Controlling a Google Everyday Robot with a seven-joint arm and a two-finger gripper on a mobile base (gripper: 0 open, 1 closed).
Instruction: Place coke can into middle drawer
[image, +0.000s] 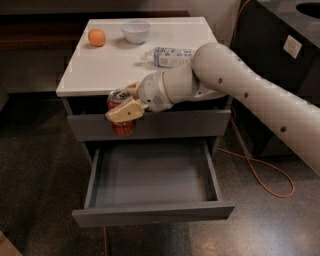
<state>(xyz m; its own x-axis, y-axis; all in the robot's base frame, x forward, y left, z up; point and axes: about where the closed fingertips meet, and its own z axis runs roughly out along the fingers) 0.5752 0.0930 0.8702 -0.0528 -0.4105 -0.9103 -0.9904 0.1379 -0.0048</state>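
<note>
Floor: dark speckled stone.
Counter (100, 70): white top carrying a lying bottle (172, 56), a bowl (136, 31) and an orange (97, 37).
Middle drawer (150, 214): pulled open, its grey floor bare.
Gripper (122, 112): at the counter's front edge, jaws clamped on the can.
Coke can (123, 129): upright, apparently above the drawer's back left corner.
Bowl: contents unclear.

gripper (125, 107): clamped round the coke can (122, 127), right in front of the slightly open upper drawer front (190, 125)
coke can: upright, above the pulled-out middle drawer (152, 214)
</note>
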